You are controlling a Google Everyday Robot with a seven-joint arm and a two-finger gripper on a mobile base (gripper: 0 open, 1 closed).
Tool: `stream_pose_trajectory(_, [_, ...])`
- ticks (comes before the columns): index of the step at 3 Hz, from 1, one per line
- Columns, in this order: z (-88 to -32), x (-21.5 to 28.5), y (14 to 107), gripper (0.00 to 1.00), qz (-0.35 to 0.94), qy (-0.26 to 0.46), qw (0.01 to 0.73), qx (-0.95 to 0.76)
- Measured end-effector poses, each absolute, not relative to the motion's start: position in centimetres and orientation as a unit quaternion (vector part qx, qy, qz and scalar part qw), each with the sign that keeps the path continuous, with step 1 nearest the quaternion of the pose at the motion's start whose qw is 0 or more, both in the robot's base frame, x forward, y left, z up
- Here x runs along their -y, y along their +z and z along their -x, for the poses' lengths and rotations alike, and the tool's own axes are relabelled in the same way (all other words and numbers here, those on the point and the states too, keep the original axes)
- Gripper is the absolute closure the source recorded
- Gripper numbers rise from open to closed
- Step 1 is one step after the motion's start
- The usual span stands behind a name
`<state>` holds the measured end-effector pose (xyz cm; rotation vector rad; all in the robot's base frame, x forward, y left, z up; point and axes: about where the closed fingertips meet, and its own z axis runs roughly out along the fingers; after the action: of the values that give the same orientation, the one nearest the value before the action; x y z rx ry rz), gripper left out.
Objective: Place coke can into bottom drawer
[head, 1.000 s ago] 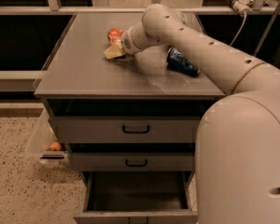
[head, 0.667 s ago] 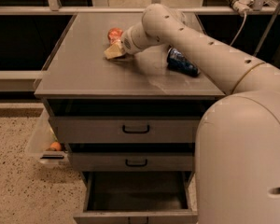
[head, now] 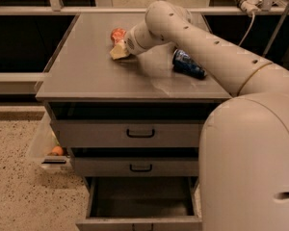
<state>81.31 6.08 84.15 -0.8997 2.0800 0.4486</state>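
Observation:
The coke can (head: 117,34), red-orange with white markings, lies on the grey cabinet top (head: 86,76) toward the back, left of centre. My gripper (head: 118,48) reaches over the top from the right and sits right at the can, its pale fingers (head: 117,52) touching or enclosing the can's near side. The bottom drawer (head: 142,201) is pulled open below, dark inside, with nothing visible in it.
A blue can (head: 188,64) lies on its side on the cabinet top right of my gripper. Two shallower drawers with black handles (head: 140,134) are shut above the open one. A clear bin (head: 47,148) holding an orange object stands on the floor at left.

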Motion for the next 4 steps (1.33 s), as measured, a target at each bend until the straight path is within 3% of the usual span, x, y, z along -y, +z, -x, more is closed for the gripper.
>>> stream_pose_trajectory(1, [-80.1,-5.2,85.3,1.00,0.367,0.191,0.386,-0.825])
stream_pose_trajectory(3, [-72.5,0.1,95.7,1.00,0.393,0.244,0.339,-0.819])
stream_pose_trajectory(4, [-70.9,0.0,94.3,1.00,0.409,0.249,0.301,-0.825])
